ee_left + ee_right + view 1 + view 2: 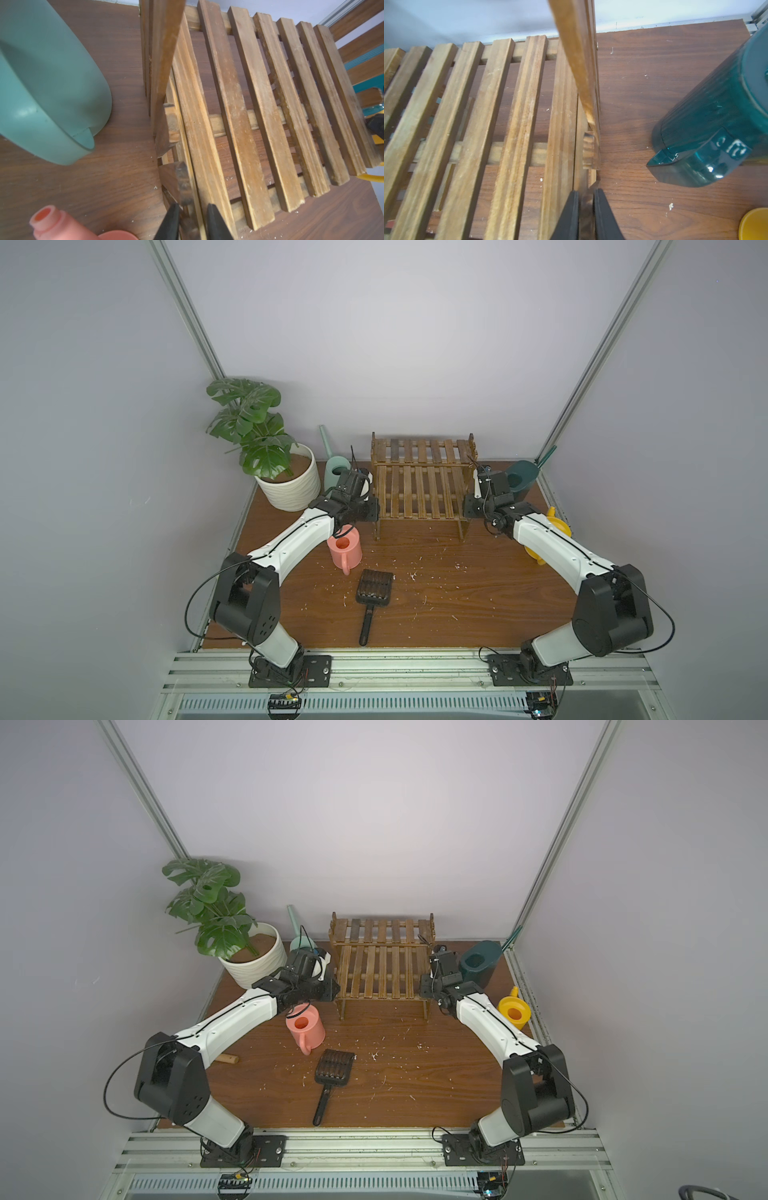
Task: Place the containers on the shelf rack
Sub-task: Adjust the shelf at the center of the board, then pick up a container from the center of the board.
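Clamping one shelf rack [419, 489]: right fingers; left fingers [170, 222] opening; four containers [305, 1029] [514, 1013] [478, 965] [332, 477] unshelved.

No text can be read with certainty. The dark-teal watering can [708, 116] carries small raised marks, too blurred to read.

yellow can [559, 522]: half behind right arm [552, 549] | mint can [332, 477]: base hidden
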You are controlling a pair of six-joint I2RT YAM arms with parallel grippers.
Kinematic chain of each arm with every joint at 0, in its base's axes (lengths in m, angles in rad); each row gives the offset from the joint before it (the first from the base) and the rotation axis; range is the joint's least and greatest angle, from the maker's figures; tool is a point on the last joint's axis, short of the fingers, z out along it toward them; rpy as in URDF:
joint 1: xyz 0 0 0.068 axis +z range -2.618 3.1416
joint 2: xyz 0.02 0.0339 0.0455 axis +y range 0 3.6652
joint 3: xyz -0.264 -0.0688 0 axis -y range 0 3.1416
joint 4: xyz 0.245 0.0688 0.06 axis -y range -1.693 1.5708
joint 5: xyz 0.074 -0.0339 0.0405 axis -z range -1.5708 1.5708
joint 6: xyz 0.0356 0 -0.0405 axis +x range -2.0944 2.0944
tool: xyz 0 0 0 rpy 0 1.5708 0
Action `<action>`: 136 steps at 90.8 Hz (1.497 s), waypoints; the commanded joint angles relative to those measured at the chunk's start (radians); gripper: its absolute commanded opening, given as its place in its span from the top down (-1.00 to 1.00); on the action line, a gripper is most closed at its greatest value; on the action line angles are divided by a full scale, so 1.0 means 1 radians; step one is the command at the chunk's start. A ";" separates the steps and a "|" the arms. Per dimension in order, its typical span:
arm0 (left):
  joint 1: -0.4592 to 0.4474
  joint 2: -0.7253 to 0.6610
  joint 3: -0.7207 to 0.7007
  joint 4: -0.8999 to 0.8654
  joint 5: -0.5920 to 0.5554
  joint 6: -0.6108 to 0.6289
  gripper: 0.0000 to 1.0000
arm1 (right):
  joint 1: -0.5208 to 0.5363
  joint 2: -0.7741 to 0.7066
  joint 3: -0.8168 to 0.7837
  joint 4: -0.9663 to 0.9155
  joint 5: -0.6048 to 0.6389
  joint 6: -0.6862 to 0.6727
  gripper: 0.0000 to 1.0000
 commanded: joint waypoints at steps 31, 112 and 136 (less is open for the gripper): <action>-0.026 -0.039 -0.056 0.015 0.018 -0.008 0.31 | 0.034 -0.030 -0.035 -0.044 -0.014 -0.013 0.46; -0.022 -0.241 -0.020 0.010 -0.062 0.090 -0.83 | 0.013 -0.462 -0.171 -0.060 0.187 0.016 -0.98; -0.022 -0.286 -0.042 0.028 -0.011 0.079 -0.95 | -0.113 -0.583 -0.282 -0.187 0.221 0.071 -0.98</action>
